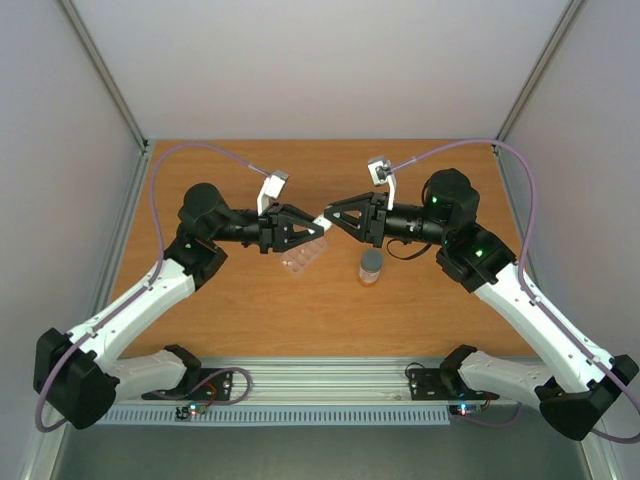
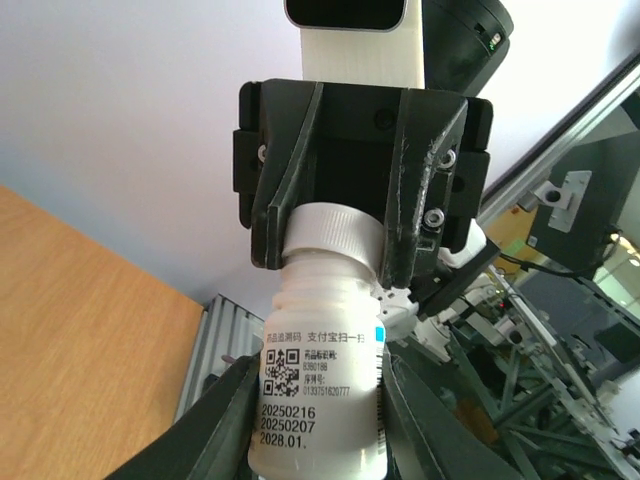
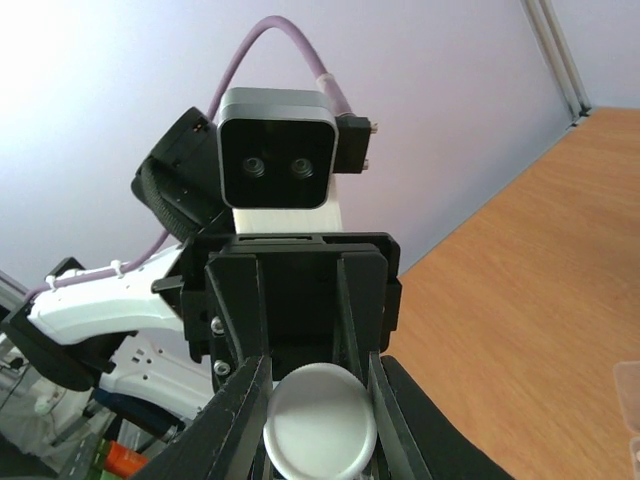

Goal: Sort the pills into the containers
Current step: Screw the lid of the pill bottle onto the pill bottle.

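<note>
A white pill bottle hangs above the table between both grippers. My left gripper is shut on its labelled body, with a black finger on each side. My right gripper is shut on the bottle's white ribbed cap, which fills the gap between its fingers in the right wrist view. The clear pill box with its small containers lies on the wooden table just below the left gripper. No pills are visible; any in the bottle are hidden.
A small bottle with a grey cap stands upright on the table to the right of the pill box, below the right gripper. Grey walls enclose the wooden table on three sides. A metal rail runs along the near edge.
</note>
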`<state>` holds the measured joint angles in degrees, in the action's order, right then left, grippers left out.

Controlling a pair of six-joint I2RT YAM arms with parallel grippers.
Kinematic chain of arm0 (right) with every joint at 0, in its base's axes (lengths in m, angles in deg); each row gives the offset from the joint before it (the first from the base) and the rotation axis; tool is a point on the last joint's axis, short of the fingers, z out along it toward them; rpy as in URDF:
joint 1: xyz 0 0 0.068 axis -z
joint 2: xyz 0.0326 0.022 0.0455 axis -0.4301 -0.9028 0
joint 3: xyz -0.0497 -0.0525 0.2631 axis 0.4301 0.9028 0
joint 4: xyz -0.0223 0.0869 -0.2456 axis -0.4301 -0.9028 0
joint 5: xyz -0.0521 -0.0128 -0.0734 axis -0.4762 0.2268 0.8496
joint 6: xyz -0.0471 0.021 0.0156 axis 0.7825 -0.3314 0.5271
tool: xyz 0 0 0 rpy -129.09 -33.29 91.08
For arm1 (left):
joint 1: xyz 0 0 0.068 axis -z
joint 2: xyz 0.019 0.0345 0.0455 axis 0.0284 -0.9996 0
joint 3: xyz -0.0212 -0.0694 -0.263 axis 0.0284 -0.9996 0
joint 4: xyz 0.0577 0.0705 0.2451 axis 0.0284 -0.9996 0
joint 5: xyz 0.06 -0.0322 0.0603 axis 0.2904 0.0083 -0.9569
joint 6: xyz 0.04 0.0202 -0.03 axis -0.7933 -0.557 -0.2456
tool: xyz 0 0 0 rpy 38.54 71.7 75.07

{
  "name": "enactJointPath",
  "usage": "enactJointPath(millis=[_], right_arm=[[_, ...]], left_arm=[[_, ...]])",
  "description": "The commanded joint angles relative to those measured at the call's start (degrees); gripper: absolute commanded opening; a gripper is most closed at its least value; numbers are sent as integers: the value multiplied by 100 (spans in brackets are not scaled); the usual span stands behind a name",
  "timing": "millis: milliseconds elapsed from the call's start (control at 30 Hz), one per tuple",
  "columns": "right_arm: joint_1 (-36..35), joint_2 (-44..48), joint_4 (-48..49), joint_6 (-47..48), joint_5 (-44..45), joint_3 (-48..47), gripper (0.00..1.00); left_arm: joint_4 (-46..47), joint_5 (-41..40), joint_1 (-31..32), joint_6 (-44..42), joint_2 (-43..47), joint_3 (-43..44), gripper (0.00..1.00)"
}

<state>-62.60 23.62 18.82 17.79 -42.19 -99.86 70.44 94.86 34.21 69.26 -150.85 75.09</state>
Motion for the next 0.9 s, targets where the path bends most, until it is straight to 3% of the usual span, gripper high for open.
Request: enactJointPath(millis=[0,500,867], right_arm=[[-283,-367,-808,-193,-238,-9,13],[-291,-676,-1516,-462,460,-419,11],[-290,-831,-1669,-710,639,-680,15]], left_arm=[[-9,-835,254,-676,98,452,0],[-984,-1604,258,-1702,147,755,0],[-888,-1600,258,-1916,120,691,0]])
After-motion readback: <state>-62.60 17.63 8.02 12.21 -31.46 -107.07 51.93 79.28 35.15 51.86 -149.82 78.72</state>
